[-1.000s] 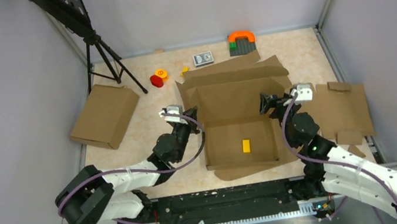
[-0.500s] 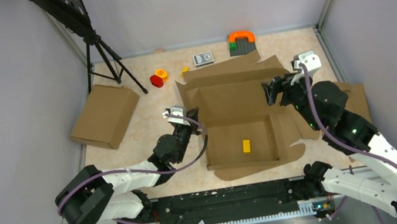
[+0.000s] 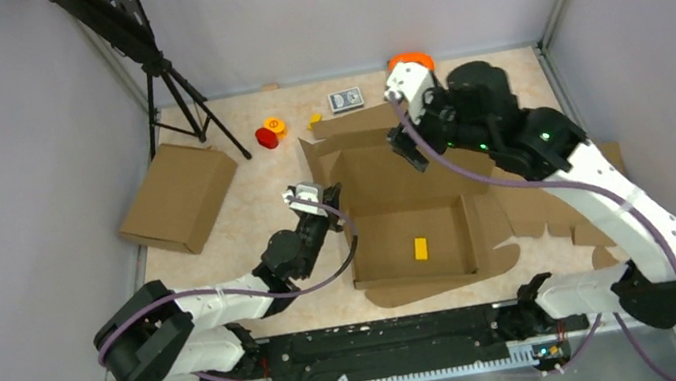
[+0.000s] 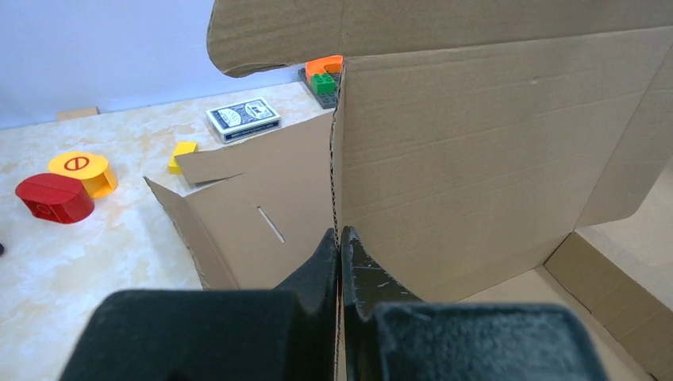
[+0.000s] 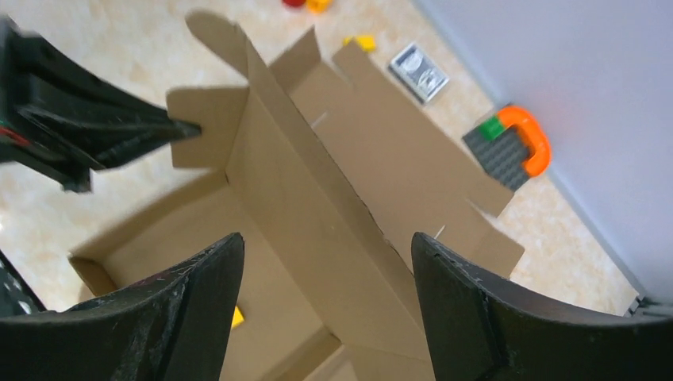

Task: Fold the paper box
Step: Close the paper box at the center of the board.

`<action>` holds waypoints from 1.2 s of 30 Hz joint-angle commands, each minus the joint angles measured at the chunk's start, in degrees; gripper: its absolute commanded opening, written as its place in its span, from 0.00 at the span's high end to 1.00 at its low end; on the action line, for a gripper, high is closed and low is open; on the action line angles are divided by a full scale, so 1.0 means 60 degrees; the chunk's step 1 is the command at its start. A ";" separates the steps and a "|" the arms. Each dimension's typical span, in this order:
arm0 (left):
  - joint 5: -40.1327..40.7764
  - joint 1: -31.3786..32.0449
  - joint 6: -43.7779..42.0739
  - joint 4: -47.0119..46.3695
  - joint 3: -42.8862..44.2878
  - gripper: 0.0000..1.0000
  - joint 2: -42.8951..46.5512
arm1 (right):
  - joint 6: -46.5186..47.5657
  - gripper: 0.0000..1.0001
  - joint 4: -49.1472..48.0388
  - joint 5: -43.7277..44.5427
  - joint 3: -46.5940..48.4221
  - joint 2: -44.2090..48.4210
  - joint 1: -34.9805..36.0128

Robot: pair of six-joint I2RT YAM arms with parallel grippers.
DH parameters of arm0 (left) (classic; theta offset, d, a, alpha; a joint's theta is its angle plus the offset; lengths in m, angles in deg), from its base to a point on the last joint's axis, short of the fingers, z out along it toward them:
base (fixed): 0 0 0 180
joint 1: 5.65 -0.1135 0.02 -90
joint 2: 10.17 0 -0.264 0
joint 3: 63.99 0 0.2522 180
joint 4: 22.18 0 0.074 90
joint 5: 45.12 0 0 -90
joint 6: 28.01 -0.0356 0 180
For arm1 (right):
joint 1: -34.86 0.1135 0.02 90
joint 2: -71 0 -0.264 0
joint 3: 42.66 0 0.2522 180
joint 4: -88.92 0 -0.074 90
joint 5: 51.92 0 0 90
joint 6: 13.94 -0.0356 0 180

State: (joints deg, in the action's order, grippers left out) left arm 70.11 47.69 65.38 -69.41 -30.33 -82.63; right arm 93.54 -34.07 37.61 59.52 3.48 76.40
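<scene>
— Raising the walls, I'd say. The box sits mid-table with its floor flat, the back and side walls partly upright and the far flaps splayed out behind.

— And the claws?

— The left claw is pinched tight on the left rear corner, with the cardboard edge between its fingers. The right claw hangs wide apart above the back wall, gripping nothing.

— So what next?

— Probably the right claw drops astride the back wall's top edge, closes, and folds the far flap over and inward while the left claw steadies the corner. It must come down square to the edge, or it may crush the crease.

— Anything in the way?

— A yellow block lies on the box floor, well apart from the back wall, so it is likely harmless.
</scene>
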 commanded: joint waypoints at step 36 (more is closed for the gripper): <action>-0.0759 -0.0621 0.3779 0.8200 0.1162 0.51 0.3642 | 0.2694 1.00 -0.0381 -0.0924 -0.1423 0.0062 0.0446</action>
State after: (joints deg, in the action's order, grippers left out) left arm 64.95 47.83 80.33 -30.92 -25.63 -63.99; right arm 109.34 -33.57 33.96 51.68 1.86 78.61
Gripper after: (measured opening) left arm 0.530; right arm 0.008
